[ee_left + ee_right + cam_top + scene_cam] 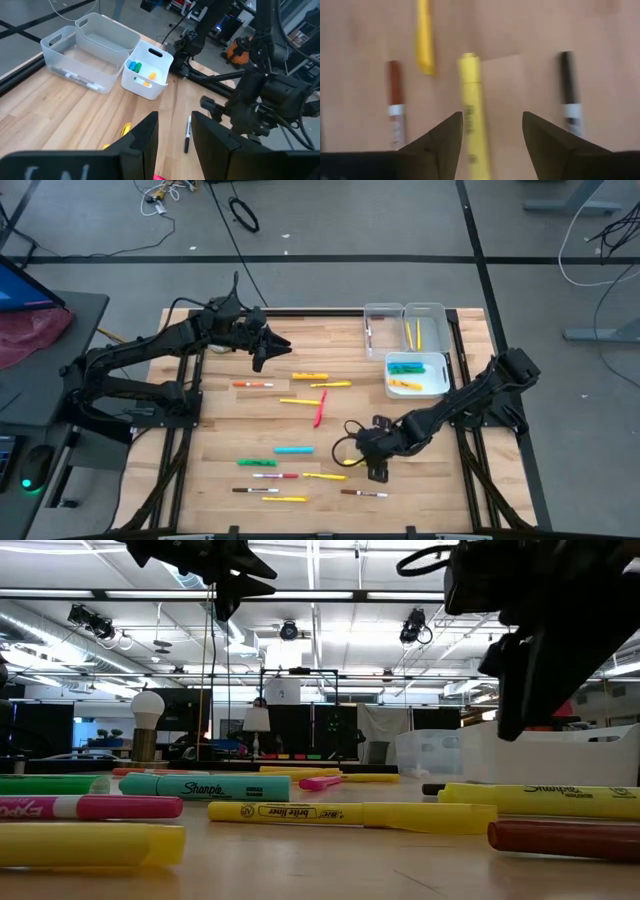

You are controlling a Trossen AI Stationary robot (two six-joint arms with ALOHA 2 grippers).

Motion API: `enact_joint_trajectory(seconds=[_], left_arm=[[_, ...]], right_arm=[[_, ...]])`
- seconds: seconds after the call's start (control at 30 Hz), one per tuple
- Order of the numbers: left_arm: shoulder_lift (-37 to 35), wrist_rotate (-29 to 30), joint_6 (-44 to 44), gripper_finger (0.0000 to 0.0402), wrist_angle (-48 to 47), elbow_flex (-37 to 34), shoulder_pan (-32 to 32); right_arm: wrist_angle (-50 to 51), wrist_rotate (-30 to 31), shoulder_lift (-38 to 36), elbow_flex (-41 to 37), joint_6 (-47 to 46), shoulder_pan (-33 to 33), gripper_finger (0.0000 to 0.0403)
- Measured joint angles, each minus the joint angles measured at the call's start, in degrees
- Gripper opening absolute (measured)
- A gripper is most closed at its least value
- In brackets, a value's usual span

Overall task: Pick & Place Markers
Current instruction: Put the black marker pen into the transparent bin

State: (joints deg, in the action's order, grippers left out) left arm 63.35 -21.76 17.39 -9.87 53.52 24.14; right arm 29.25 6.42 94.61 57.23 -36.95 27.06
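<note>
With the table (200,470) strewn with markers and three bins (417,375) waiting at its far right, better to work slowly: hold left gripper (262,350), jaws slightly parted and empty, high at far left; lower right gripper (375,470), spread and empty, squarely astride the yellow marker (470,100) between its tips; close mid-barrel.

Markers (295,449) lay flat and scattered across the table's middle: thin white ones, yellow, green, a cyan one, a pink one. At two o'clock, others sat in bins (417,375): green, cyan, yellow.
</note>
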Motion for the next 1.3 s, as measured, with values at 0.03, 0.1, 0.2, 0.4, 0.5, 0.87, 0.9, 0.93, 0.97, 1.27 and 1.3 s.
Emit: enact_joint_trajectory(seconds=[0.03,0.1,0.2,0.4,0.5,0.87,0.9,0.93,0.97,1.27,1.3], left_arm=[[0.0,0.0,0.0,0.0122,0.0,0.0,0.0],[0.0,0.0,0.0,0.0122,0.0,0.0,0.0],[0.0,0.0,0.0,0.0122,0.0,0.0,0.0],[0.0,0.0,0.0,0.0122,0.0,0.0,0.0],[0.0,0.0,0.0,0.0122,0.0,0.0,0.0],[0.0,0.4,0.0,0.0122,0.1,0.0,0.0],[0.0,0.7,0.0,0.0122,0.1,0.0,0.0],[0.0,1.0,0.0,0.0122,0.2,0.0,0.0],[0.0,1.0,0.0,0.0122,0.2,0.0,0.0],[0.0,1.1,-0.1,0.0122,0.4,0.0,0.0],[0.0,1.1,-0.1,0.0122,0.4,0.0,0.0]], right_arm=[[1.1,1.7,0.0,0.0,0.3,-0.1,0.0206],[3.4,4.6,0.0,0.0,0.6,-0.8,0.0205],[4.3,6.6,-0.1,-1.2,1.3,-2.9,0.0205],[-3.5,0.3,-0.1,-8.6,2.7,-8.2,0.0204],[-8.5,-2.6,-0.1,-11.1,7.2,-9.1,0.0195],[-11.7,-1.6,-0.4,-15.1,9.0,-9.3,0.0058],[-11.9,-1.6,-0.4,-15.2,9.0,-9.3,0.0042],[-11.8,-1.8,-0.4,-15.1,9.0,-9.3,0.0028],[-11.7,-2.1,-0.4,-14.7,9.0,-9.4,0.0018],[-8.4,-1.8,-3.8,-2.6,-0.3,-11.6,0.0033],[-7.2,-0.8,-4.3,-1.3,-2.3,-12.4,0.0031]])
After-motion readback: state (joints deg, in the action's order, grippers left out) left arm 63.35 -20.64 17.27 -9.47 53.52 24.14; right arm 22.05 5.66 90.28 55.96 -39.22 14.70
